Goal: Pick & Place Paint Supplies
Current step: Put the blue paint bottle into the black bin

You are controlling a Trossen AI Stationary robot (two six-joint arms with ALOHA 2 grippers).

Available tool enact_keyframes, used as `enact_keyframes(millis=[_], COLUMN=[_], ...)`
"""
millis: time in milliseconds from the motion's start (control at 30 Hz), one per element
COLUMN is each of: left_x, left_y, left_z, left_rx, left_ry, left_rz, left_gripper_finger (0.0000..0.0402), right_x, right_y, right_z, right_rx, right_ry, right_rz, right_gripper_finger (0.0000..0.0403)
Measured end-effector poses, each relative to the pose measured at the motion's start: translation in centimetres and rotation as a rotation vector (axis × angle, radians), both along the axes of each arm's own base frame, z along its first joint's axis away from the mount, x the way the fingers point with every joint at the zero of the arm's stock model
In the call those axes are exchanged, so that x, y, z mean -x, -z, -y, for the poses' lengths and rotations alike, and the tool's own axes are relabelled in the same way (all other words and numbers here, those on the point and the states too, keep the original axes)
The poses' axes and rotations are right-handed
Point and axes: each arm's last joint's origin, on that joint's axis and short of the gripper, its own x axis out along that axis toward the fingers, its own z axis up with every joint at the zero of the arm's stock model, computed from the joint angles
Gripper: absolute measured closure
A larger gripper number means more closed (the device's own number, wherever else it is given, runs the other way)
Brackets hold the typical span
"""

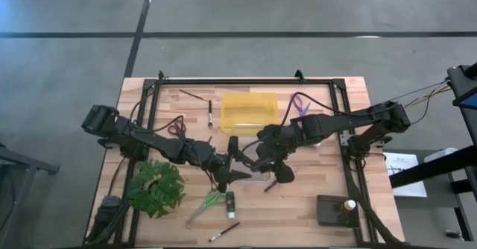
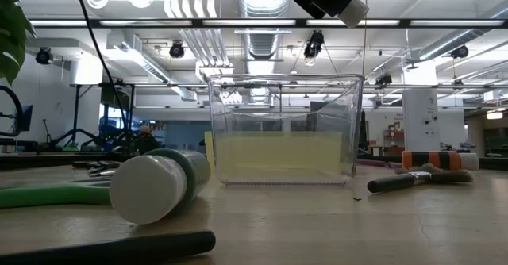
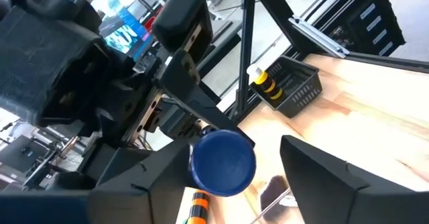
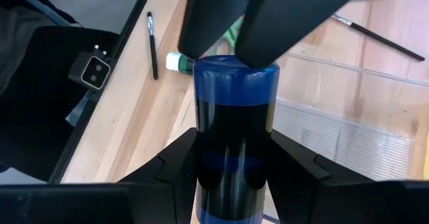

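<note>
A blue paint bottle [image 4: 234, 117] is held in the air over the middle of the table between my two grippers. My right gripper [image 4: 234, 153] [image 1: 267, 163] is shut on it. My left gripper [image 3: 231, 153] [image 1: 237, 163] faces it from the table's left and is open, with one finger on each side of the bottle's round end [image 3: 222, 162]. On the table lie a green bottle with a white cap [image 1: 229, 199] [image 2: 159, 186], green scissors [image 1: 209, 202], purple scissors [image 1: 298, 103] and thin dark brushes [image 1: 209, 113] [image 1: 223, 232]. My right gripper pinches the blue bottle's body [image 4: 234, 177] between its two fingers, one on each side. The bottle runs out along the fingers toward my left gripper and is lifted clear of the table. My left gripper's fingers [image 4: 214, 23] reach the bottle's far end; whether they touch it I cannot tell.
A yellow tray [image 1: 250, 109] sits toward the far edge and a clear box [image 2: 282, 130] stands mid-table. A green plant [image 1: 155, 188] is at near left. A black basket [image 1: 334, 210] with a small bottle [image 1: 349, 204] is at near right. An orange-and-black item [image 2: 432, 160] lies to the right.
</note>
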Motion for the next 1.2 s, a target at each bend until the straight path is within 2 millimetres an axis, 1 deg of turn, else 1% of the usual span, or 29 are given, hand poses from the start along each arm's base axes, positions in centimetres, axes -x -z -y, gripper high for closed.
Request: enact_keyframes(millis=[133,400,567,1200], left_x=[-0.01,-0.02,-0.01,-0.11], left_y=[-0.03,-0.11,-0.11,-0.19], left_z=[0.00,0.00,0.01,0.08], left_rx=[0.002,0.004,0.003,0.014], left_ry=[0.000,0.000,0.000,0.032], left_rz=[0.003,0.011,0.011,0.029], left_gripper_finger=[0.0173,0.0173,0.0173,0.0174], right_x=[-0.11,-0.30,-0.47,-0.78], right_y=[-0.11,-0.31,-0.09,-0.37], right_z=[-0.05,-0.07,-0.10,-0.16], right_rx=[-0.018,-0.044,-0.045,-0.051], right_ry=[-0.011,-0.028,-0.029,-0.033], right_rz=[0.014,0.039,0.034,0.078], right_gripper_finger=[0.0258,0.0258,0.0258,0.0258])
